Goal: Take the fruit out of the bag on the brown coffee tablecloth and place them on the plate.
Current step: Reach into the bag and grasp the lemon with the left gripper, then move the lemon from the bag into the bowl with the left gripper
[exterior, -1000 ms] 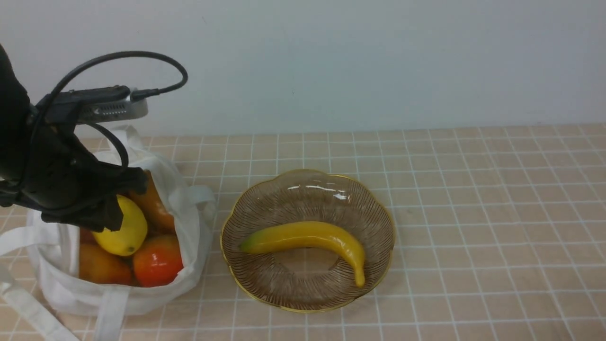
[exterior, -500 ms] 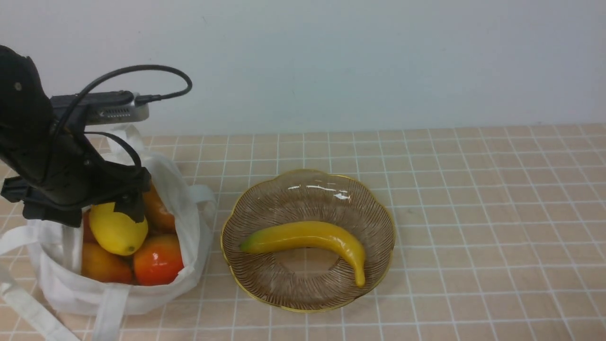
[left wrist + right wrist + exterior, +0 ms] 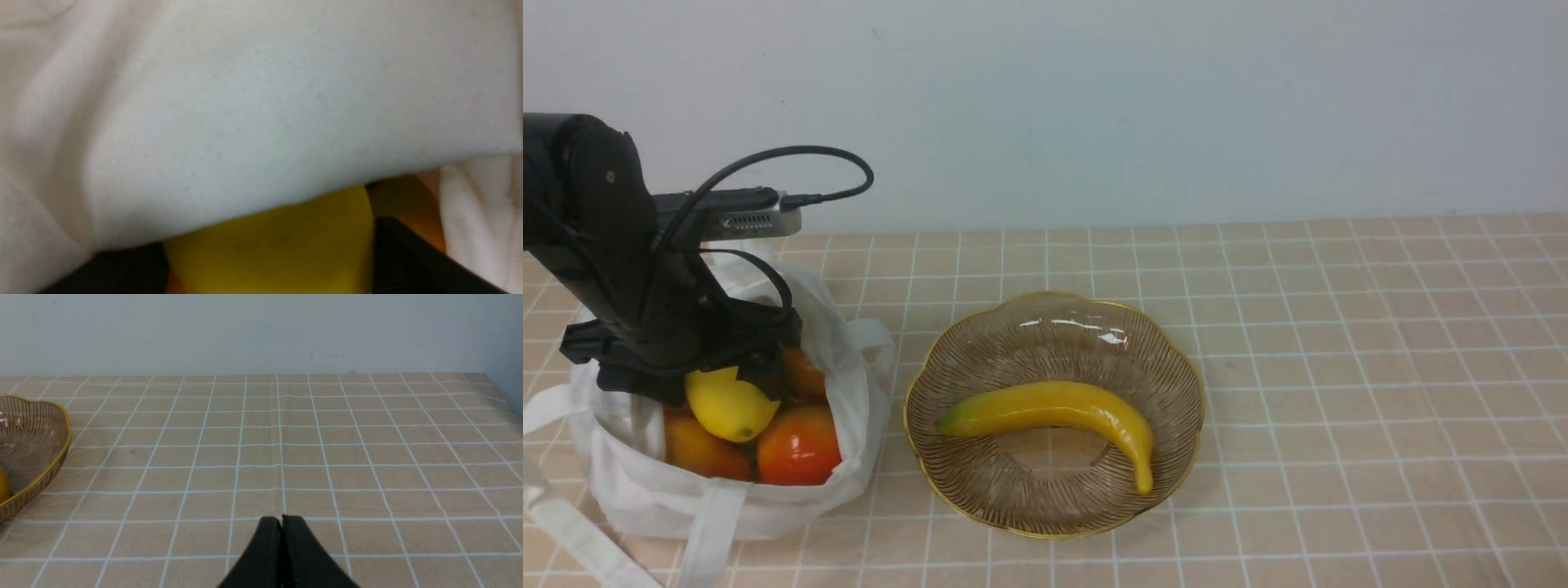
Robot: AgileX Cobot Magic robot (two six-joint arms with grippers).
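Plainly, the job is only begun. Near the left edge of the tablecloth [image 3: 1339, 367] stands the white bag [image 3: 645, 498], mouth open, with most of the fruit inside: a lemon [image 3: 731, 412] on top, an orange fruit [image 3: 698, 453] below it, a red-orange fruit [image 3: 799, 447] just beside that, and another orange piece [image 3: 805, 376] behind.

The left gripper [image 3: 727, 380] is down in the bag's mouth, jaws set wide on either side of the lemon (the left wrist view shows black fingers [image 3: 408, 265] at its flanks, under a fold of white cloth). Whether they press on it, I cannot tell.

Toward the middle of the cloth, just beside the bag, sits the plate [image 3: 1029, 498], holding one banana [image 3: 1054, 408] and nothing else. The right gripper [image 3: 282, 518], over bare cloth apart from the plate, is closed and empty.

By my judgement, one piece is delivered and at least four are left to move.
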